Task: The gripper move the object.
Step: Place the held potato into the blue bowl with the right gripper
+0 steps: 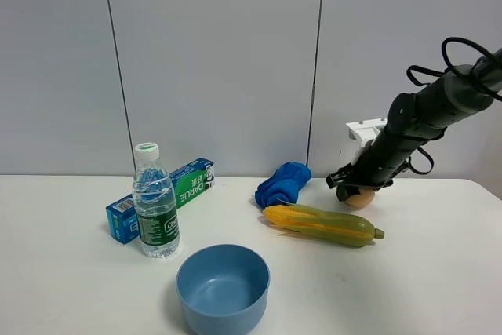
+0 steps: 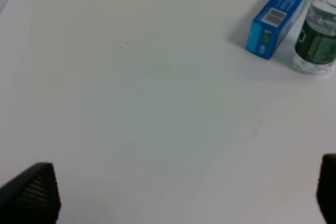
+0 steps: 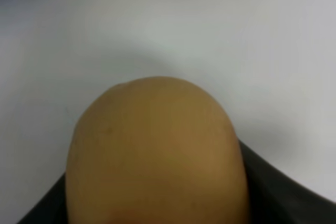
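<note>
My right gripper (image 1: 358,187) is shut on a tan, egg-shaped object (image 1: 361,198) at the back right of the table, just behind the corn cob (image 1: 321,224). In the right wrist view the tan object (image 3: 157,150) fills the frame between dark fingers (image 3: 286,192), with white table behind it. I cannot tell whether it touches the table. My left gripper (image 2: 178,195) is open and empty over bare table; only its dark fingertips (image 2: 31,192) show. It is out of the exterior view.
A water bottle (image 1: 156,205) and a blue-green toothpaste box (image 1: 192,180) stand at the left; both also show in the left wrist view, the bottle (image 2: 317,40) beside the box (image 2: 281,17). A blue bowl (image 1: 223,288) sits front centre. A crumpled blue cloth (image 1: 283,183) lies behind the corn.
</note>
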